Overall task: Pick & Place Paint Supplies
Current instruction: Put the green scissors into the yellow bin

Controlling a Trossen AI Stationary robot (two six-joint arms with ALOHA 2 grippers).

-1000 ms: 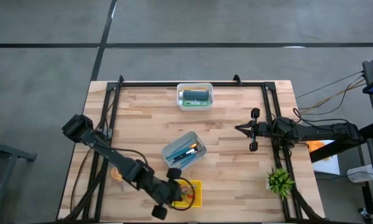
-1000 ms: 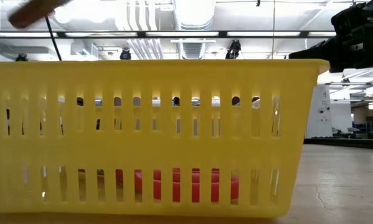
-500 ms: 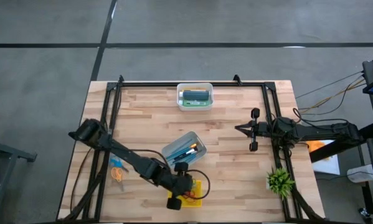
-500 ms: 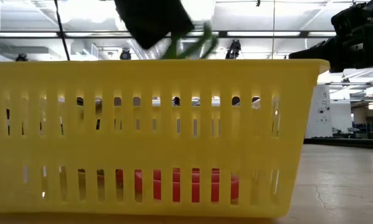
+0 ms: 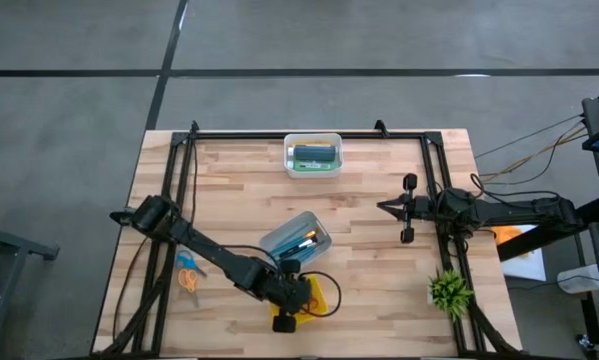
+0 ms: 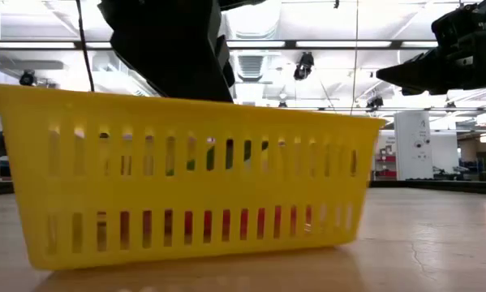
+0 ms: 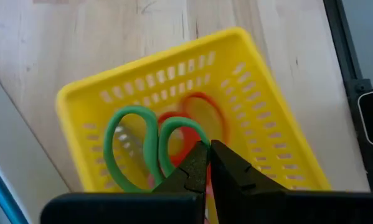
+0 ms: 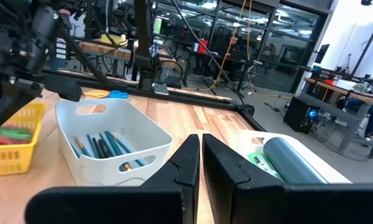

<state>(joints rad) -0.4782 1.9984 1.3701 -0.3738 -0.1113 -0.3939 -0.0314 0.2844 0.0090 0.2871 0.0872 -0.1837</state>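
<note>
Yellow plastic basket (image 5: 312, 297) at the near edge of the wooden table (image 5: 379, 270), slotted walls, tilted off square. Directly above it, left gripper (image 7: 208, 163), fingers pressed together and clamped on a handle loop of green-handled scissors (image 7: 146, 146); green loops hanging down into the basket, over red-handled scissors (image 7: 198, 109) lying on its floor. Same basket filling the low view (image 6: 186, 182), dark gripper body dipping in from above, red and green glimpsed through the slots.

Just behind the basket toward the table's middle, white bin (image 5: 296, 241) set at an angle, holding thin brushes (image 5: 299, 243) with blue and orange-brown handles; same brushes lying in the bin in the right wrist view (image 8: 102, 146). At the far edge, second white bin (image 5: 313, 155) with a dark blue tube (image 5: 314, 151) and a green one (image 5: 314, 164) inside.

Right gripper (image 5: 383, 207) parked well apart at the right side of the table, fingers shut, nothing held. Green spiky plant (image 5: 449, 291) at the near right corner. Orange-and-blue scissors (image 5: 187, 275) flat on the table near the left rail.
</note>
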